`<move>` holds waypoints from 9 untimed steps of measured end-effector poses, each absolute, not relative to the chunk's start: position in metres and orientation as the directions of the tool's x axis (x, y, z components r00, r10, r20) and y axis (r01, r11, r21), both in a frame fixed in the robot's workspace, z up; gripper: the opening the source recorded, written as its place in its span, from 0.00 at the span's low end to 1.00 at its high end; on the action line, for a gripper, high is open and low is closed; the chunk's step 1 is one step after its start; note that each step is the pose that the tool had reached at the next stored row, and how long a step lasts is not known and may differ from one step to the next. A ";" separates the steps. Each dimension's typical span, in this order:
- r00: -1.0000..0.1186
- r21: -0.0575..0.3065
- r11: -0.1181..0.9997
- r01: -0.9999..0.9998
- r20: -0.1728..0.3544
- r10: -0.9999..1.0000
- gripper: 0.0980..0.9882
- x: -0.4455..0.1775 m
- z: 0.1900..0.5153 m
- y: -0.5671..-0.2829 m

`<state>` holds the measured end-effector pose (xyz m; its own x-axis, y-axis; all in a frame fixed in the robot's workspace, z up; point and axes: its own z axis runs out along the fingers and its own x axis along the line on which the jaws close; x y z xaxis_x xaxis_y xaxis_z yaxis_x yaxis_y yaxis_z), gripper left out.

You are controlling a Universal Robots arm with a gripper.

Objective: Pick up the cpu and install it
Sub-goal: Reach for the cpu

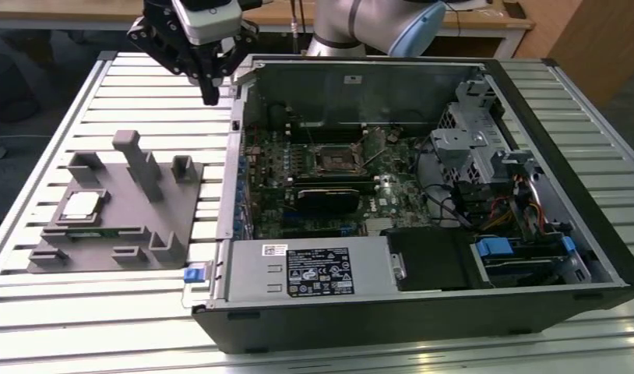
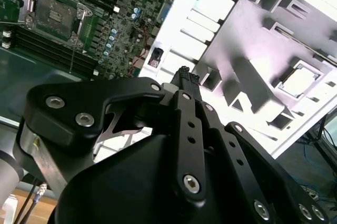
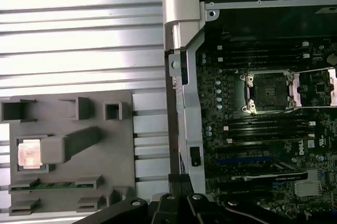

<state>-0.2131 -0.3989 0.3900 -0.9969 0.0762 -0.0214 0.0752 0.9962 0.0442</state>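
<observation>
**Empty end effector hangs high, cpu waits in its fixture**

The end effector [image 1: 211,95] hangs above the slatted surface [image 1: 140,101], just outside the far corner of the open computer case [image 1: 234,234]; its fingers look drawn together with nothing between them, though the wrist views show them too obliquely to be sure. The cpu [image 1: 80,206] lies flat in a shallow pocket of the grey fixture [image 1: 117,220], well apart from the end effector and toward the exterior view's left; no step of the pick shows as done.

Risks, as I judge them: the cpu is thin and sits low in its recess, so fingers closing on its edges could slip off or tip it; a tall post [image 1: 139,167] rises just beside the pocket, and a descent off line could strike it or shove the fixture across the surface; the case wall stands between fixture and socket [image 1: 332,160], so a low carry could clip its rim; a tilted cpu lowered into the socket could harm the contacts.

Room to move: the air above the fixture is open, and bare surface lies between fixture and case; inside the case the socket has board around it, hemmed by the walls and the drive cage [image 1: 473,132].
</observation>
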 end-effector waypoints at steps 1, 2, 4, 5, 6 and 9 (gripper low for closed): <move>-0.997 0.044 0.996 0.075 -0.021 0.076 0.01 -0.214 0.390 -0.399; -0.997 0.044 0.996 0.075 -0.021 0.076 0.01 -0.215 0.390 -0.399; -0.997 0.044 0.996 0.075 -0.021 0.076 0.01 -0.217 0.390 -0.399; -0.997 0.044 0.996 0.075 -0.021 0.076 0.01 -0.218 0.390 -0.399; -0.997 0.044 0.996 0.075 -0.021 0.076 0.01 -0.219 0.390 -0.399; -0.997 0.044 0.996 0.075 -0.021 0.076 0.01 -0.222 0.390 -0.399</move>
